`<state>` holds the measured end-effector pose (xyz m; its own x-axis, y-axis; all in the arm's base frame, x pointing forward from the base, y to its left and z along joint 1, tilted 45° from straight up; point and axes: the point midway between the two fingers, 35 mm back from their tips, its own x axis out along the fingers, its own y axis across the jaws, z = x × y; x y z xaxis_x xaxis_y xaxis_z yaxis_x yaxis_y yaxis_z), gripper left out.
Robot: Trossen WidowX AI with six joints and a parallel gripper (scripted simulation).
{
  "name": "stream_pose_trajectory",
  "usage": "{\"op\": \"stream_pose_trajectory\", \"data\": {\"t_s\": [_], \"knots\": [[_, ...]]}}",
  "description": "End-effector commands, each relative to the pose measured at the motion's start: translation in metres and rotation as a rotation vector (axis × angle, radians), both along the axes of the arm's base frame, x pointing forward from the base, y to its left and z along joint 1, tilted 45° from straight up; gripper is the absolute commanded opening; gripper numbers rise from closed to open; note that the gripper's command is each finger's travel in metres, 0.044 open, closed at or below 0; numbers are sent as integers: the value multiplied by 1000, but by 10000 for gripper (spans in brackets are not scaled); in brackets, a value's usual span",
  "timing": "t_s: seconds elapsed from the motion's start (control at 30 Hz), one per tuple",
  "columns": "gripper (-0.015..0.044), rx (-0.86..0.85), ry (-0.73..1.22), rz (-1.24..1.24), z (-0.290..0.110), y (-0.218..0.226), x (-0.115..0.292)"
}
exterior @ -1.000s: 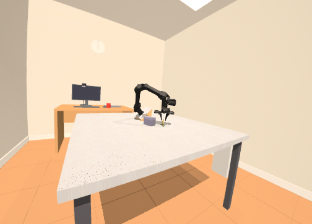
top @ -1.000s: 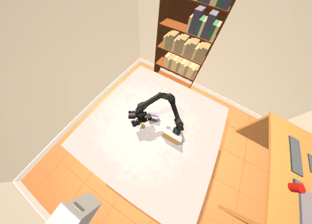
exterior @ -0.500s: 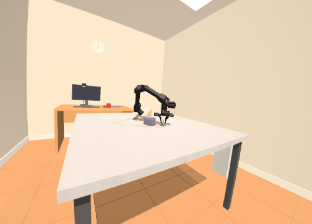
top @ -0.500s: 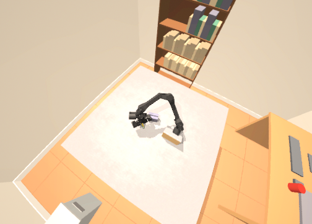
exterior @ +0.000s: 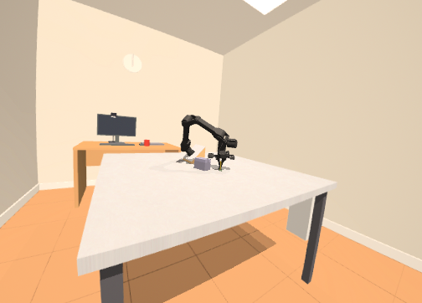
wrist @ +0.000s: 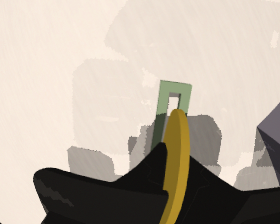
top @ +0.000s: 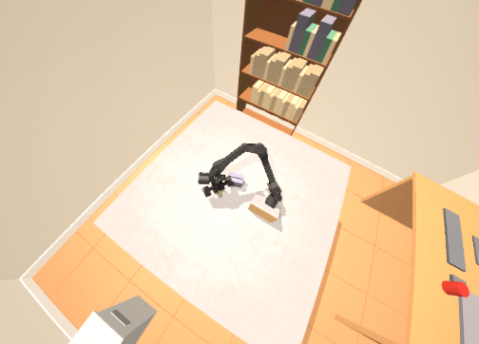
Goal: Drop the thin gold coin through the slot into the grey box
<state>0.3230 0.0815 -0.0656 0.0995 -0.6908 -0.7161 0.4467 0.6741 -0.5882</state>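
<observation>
In the wrist view the gold coin (wrist: pixel 176 169) stands on its edge in the dark-green holder (wrist: pixel 175 87), which lies on the white table (wrist: pixel 51 43). My gripper (wrist: pixel 165 149) (top: pixel 218 190) (exterior: pixel 220 164) is down at the holder, and its two black fingers press on the coin's two faces. The coin's lower part is still in the holder. The closed grey box (wrist: pixel 277 137) (top: pixel 236 179) (exterior: pixel 202 163) stands close beside the gripper, at the right edge of the wrist view. Its slot is not visible.
The arm's base (top: pixel 273 197) stands beside a flat wooden block (top: pixel 262 212) on the table (top: pixel 214 260) (exterior: pixel 188 204). A bookshelf (top: pixel 295 56) and a desk (exterior: pixel 126 147) with a monitor stand away from the table.
</observation>
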Motion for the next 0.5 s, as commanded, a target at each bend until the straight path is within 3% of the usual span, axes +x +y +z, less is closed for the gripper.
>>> {"op": "stream_pose_trajectory", "data": {"t_s": [0.0,0.47], "knots": [[0,-3,0,5,0,0,0],[0,1,0,6,17,19,0]]}}
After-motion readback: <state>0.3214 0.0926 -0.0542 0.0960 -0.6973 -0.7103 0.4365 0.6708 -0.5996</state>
